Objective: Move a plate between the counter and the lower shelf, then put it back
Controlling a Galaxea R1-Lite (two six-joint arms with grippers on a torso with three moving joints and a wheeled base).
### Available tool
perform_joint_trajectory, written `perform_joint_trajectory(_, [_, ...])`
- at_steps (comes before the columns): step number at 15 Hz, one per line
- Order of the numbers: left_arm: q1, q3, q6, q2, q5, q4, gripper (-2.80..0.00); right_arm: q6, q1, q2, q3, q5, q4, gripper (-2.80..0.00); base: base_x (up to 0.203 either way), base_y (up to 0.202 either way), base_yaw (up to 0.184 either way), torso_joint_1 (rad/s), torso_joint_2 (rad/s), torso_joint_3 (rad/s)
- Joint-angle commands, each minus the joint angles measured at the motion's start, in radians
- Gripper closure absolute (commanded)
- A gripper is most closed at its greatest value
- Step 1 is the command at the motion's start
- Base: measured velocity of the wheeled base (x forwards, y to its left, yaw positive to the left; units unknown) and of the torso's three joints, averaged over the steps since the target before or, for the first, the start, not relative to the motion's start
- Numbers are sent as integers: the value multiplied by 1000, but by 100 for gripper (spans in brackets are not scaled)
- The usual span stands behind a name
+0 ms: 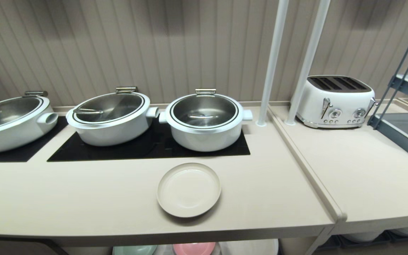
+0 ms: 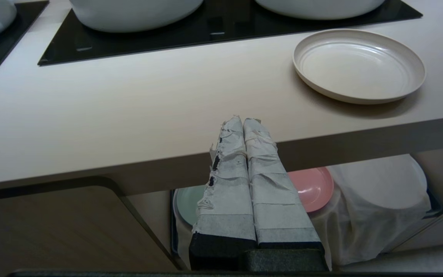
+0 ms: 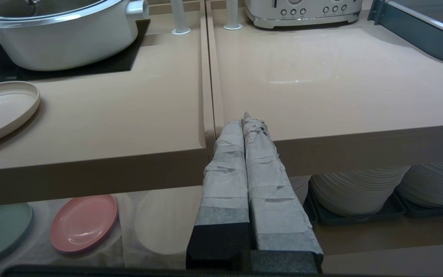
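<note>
From the head view, the plate [image 1: 188, 189] lies flat on the counter [image 1: 83, 198], near its front edge and just in front of the black cooktop panel [image 1: 147, 150]. On that panel stand two white pots [image 1: 204, 120] with glass lids, and a third pot [image 1: 11, 122] sits on a separate panel toward the counter's left end. A raised lip runs along the counter's right end; past it a second worktop [image 1: 367, 177] carries a white toaster [image 1: 335, 102] at its back edge and a grey rack [image 1: 402, 131] at the far right. Neither arm shows here. Below the front edge, slivers of a mint-green plate [image 1: 135, 250] and a pink plate [image 1: 194, 248] peek out.

From the left wrist view, the left gripper [image 2: 243, 123] hangs just in front of the counter's front edge, its tape-wrapped jaws pressed together on nothing. The plate sits well off to one side of it, untouched, close to the front edge. Under the counter the lower shelf [image 2: 152, 207] is open, with a white cloth [image 2: 371, 227] draped over its contents and the pink and green plates lying on it.

From the right wrist view, the right gripper [image 3: 246, 123] is parked at the front edge where the counter's raised lip meets the second worktop, jaws clenched and empty. The plate shows partly at the picture's border, apart from this gripper. Stacks of white plates [image 3: 356, 188] in dark trays fill the bay beneath the second worktop.
</note>
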State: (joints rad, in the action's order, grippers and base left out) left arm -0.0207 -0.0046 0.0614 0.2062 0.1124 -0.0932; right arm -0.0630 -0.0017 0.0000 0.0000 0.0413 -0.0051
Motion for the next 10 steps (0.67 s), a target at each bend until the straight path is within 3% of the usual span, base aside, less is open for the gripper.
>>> perform_joint_trajectory(1, [13,-11,1,-75,-4,33,0,0,0,0,0,0,-1,0,0,0,0,0,0,0])
perform_joint_trajectory(4, [19,-31,3,-187,-21,103,0,0,0,0,0,0,-1,0,0,0,0,0,0,0])
perform_joint_trajectory(6, [19,-8,1,-206,-72,100,0,-1,0,0,0,0,-1,0,0,0,0,0,0,0])
perform_joint_trajectory(7, [19,3,-30,-206,-109,96,0,-1,0,0,0,0,-1,0,0,0,0,0,0,0])
perform_joint_trajectory(10, [19,5,-43,-206,-108,96,0,0,0,0,0,0,-1,0,0,0,0,0,0,0])
